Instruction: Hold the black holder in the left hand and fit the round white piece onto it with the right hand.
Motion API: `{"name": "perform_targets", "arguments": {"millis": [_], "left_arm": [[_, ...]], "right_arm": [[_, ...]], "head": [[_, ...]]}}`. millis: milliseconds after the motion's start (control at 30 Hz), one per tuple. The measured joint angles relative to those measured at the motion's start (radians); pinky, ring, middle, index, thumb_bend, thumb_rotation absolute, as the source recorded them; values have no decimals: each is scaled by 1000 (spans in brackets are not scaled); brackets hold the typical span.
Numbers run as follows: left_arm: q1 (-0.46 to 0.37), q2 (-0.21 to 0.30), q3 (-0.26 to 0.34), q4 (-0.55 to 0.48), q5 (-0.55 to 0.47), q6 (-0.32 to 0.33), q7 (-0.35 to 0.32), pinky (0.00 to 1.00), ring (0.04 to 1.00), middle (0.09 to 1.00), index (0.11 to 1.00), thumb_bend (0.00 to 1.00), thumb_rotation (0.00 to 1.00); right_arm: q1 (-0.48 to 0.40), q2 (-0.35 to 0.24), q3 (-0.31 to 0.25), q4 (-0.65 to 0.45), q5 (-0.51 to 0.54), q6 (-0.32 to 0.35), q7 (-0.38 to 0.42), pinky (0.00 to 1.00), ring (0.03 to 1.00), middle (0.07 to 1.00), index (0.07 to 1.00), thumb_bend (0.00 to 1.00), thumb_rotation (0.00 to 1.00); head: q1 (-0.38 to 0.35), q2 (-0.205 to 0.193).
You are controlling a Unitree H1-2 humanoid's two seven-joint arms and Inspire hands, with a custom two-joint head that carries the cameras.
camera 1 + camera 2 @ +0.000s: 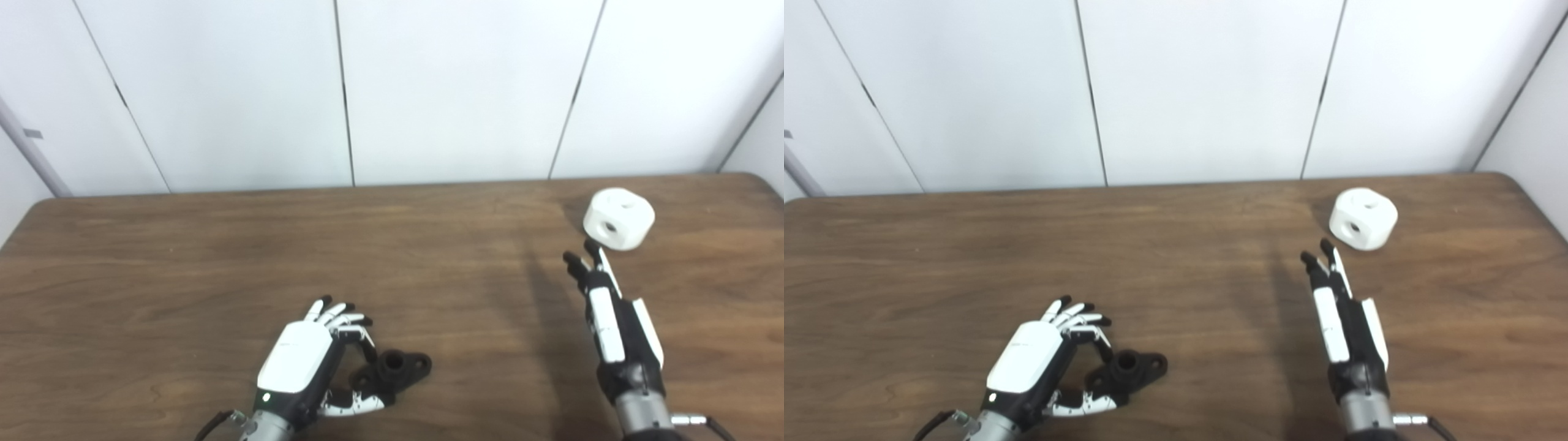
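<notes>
Here, matte black holder in left hand; round white piece apart.

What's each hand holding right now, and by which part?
Left hand holds the black holder between thumb and index finger; right hand is open, short of the white piece.

A brown wooden table fills the lower part of the room, its grain running sideways and its far corners rounded. Straight behind the table stands a white wall made of flat panels, with thin dark seams dividing them; the seams lean outward toward the top. At the table's far left corner a pale grey pipe slants up the wall. The light is even and soft, and a faint shadow stripes the table's right half.
</notes>
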Motion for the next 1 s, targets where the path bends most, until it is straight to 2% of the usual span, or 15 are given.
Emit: {"name": "perform_targets", "arguments": {"millis": [133,300,433,467,533,567,700,800,1000], "left_arm": [[3,-9,8,8,-25,0,-9,1000,901,798,485,521,47],[4,-10,11,18,-35,-2,-8,997,899,792,485,521,47],[4,-9,15,30,-36,-12,-3,990,897,789,485,522,47],[4,-8,16,33,-37,-17,-2,990,897,790,485,522,47],[4,-7,23,35,-40,-26,-1,976,888,783,484,521,47],[4,-6,26,37,-43,-31,-2,972,886,782,484,521,47],[3,-2,35,39,-56,-41,-8,966,873,772,484,521,46],[3,0,42,39,-59,-44,-14,937,859,763,484,521,45],[2,11,50,39,-60,-62,-15,918,847,755,484,521,44]], "right_arm": [[-7,-8,-23,-1,-1,20,1,1000,945,911,953,567,885],[-20,-30,-55,-10,-7,55,2,1000,958,907,944,583,811],[-40,-46,-79,-11,-11,60,1,1000,955,903,938,579,772],[-47,-49,-82,-11,-15,59,1,1000,956,905,938,571,769],[-63,-56,-88,-11,-26,59,-1,1000,945,907,934,570,770],[-73,-60,-89,-10,-36,59,-1,1000,941,906,932,569,772],[-112,-99,-86,-10,-118,65,-7,872,912,903,915,614,823],[-138,-135,-80,-5,-186,73,-9,889,909,905,919,591,870],[-194,-198,-84,2,-261,153,7,820,879,904,904,629,858]], "head": [[-31,-6],[-63,-14],[-159,-43],[-166,-46],[-224,-64],[-224,-64],[-267,-80],[-308,-101],[-318,-109]]}}
